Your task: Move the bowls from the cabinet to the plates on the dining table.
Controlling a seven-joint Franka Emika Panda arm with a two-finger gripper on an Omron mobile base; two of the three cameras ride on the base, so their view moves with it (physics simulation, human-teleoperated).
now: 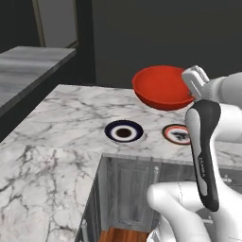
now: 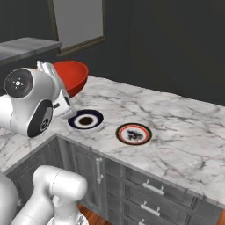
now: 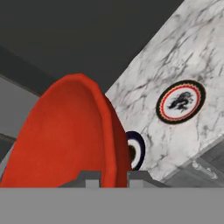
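Rendered kitchen: marble-topped dining table (image 2: 184, 132) over grey drawers (image 2: 149, 193), two plates (image 1: 124, 131), possibly a window (image 2: 77, 22) behind.

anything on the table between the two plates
No. Between the dark-rimmed plate and the red-edged plate lies just bare marble of the dining table, clearest in the right base view.

Left base view: sits behind the arm, looks forward and down across the marble surface (image 1: 56, 123) from its left end, mid-range. Right base view: same height, looks from the other side along the surface front. Both share the dark-rimmed plate (image 1: 123, 131), the red-edged plate (image 2: 133, 133) and the red bowl (image 2: 70, 75). Hand view: rolled, very close behind the bowl rim, looking along the hand (image 3: 114, 178) down at both plates on the surface.
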